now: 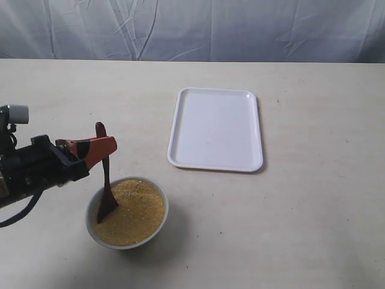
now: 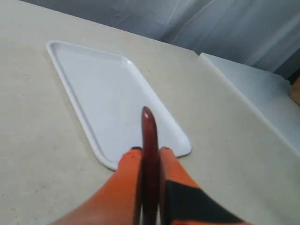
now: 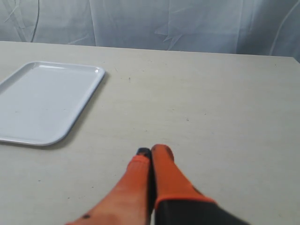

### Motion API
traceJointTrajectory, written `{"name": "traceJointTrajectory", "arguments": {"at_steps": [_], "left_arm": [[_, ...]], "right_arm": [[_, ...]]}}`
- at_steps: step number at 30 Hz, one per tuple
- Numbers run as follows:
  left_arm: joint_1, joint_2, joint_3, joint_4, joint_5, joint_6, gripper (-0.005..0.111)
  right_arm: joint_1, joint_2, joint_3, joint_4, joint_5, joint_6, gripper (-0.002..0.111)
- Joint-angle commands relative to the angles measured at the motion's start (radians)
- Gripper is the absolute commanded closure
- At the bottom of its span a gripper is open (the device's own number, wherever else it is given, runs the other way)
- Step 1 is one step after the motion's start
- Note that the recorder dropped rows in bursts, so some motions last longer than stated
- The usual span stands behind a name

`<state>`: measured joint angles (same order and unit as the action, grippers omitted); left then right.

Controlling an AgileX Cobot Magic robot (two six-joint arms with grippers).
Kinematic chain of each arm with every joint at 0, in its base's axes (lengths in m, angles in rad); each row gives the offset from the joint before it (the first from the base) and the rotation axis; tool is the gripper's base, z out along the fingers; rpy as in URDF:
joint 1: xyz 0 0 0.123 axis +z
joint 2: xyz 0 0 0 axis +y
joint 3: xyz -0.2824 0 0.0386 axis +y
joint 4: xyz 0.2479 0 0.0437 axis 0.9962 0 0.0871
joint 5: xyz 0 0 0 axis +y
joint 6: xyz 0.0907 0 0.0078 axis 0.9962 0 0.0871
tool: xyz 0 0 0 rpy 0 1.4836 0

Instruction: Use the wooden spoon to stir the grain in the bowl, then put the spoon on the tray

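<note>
Currently the spoon [image 1: 107, 203] stands nearly upright: its scoop end is sunk in the grain [image 1: 135, 211] below the left gripper [image 1: 110, 146] fingers, and its handle tip projects above them. These fingers are clamped on the handle. The grain fills the bowl [image 1: 91, 221], which sits just beneath the fingertips. The tray [image 1: 216, 129] lies beyond the fingertips, apart from the bowl, on the table [image 1: 313, 180]. The right gripper [image 3: 151, 153] fingers are pressed together, holding nothing, over the table.

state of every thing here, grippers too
left gripper: shut on the wooden spoon
wooden spoon: near upright, tip in the grain
grain: mounded in the bowl
bowl: upright, full
tray: flat, nothing on it
right gripper: shut, holding nothing
</note>
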<state>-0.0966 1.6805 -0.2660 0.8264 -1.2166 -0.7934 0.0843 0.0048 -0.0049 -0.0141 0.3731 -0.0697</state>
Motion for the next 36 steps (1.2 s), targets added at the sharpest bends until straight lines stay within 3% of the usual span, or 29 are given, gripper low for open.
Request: {"name": "traceJointTrajectory", "arguments": {"at_steps": [1,6,19,30,36], "left_arm": [[-0.006,-0.078,-0.023,0.021,-0.004,-0.048,0.107],[-0.006,-0.143,-0.025,0.022,-0.004,-0.04,0.107],[-0.006,0.071,-0.03,0.03,-0.004,0.05,0.107],[-0.006,-0.024,-0.076,0.074,-0.004,-0.13,0.107],[-0.006,-0.087,-0.085,0.075,-0.004,-0.146,0.107]], "right_arm": [[-0.007,-0.005,0.005,0.0,-0.013,-0.001,0.108],[-0.007,-0.005,0.005,0.0,-0.013,-0.001,0.108],[-0.007,-0.005,0.005,0.0,-0.013,-0.001,0.108],[-0.007,-0.005,0.005,0.0,-0.013,-0.001,0.108],[-0.007,-0.005,0.005,0.0,-0.013,-0.001,0.108]]}}
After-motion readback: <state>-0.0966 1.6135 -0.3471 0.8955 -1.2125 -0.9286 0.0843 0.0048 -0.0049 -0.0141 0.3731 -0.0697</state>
